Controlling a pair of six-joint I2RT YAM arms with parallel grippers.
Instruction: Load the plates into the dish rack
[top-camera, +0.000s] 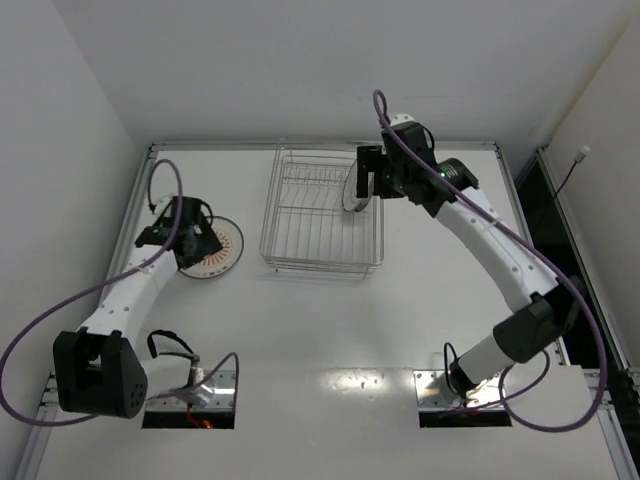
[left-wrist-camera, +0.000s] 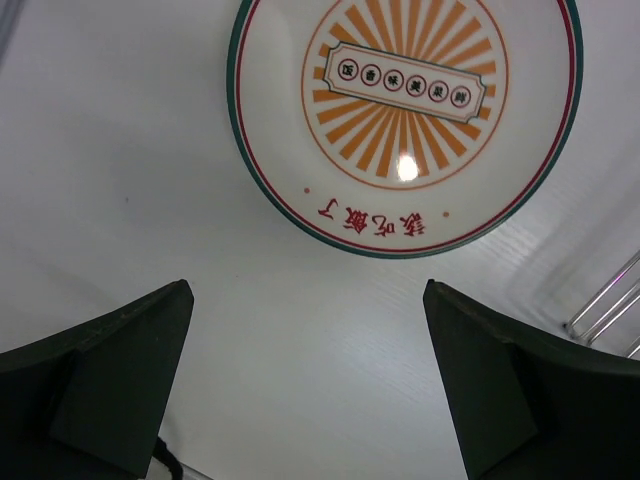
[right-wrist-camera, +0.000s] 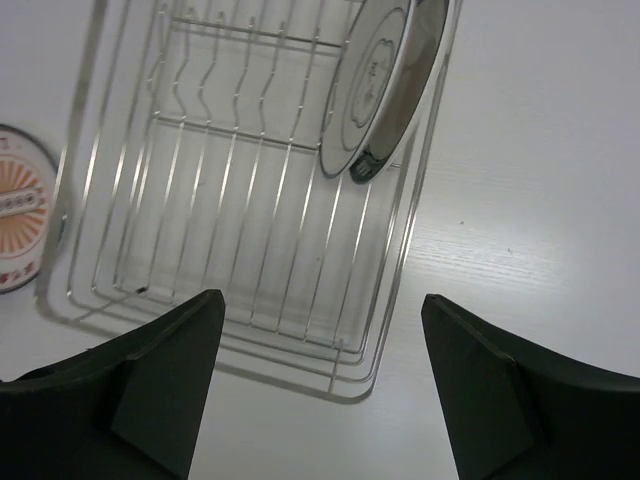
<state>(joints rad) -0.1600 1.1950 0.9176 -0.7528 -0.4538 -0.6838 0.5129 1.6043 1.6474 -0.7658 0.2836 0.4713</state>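
Hovering over the 3 o'clock end of the dish rack (top-camera: 320, 263), the right pincer (right-wrist-camera: 322, 330) is standing with its jaws wide apart and gripping nothing. The flower-outline plate (right-wrist-camera: 368, 90) is standing on edge among the prongs at that end, with a second plate (right-wrist-camera: 420, 55) sitting just behind it. At 9 o'clock of the rack, the orange-rayed plate (left-wrist-camera: 405, 120) is lying flat on the counter (left-wrist-camera: 120, 150). The left pincer (left-wrist-camera: 308, 290) is hanging above its near edge, jaws fully spread and empty.
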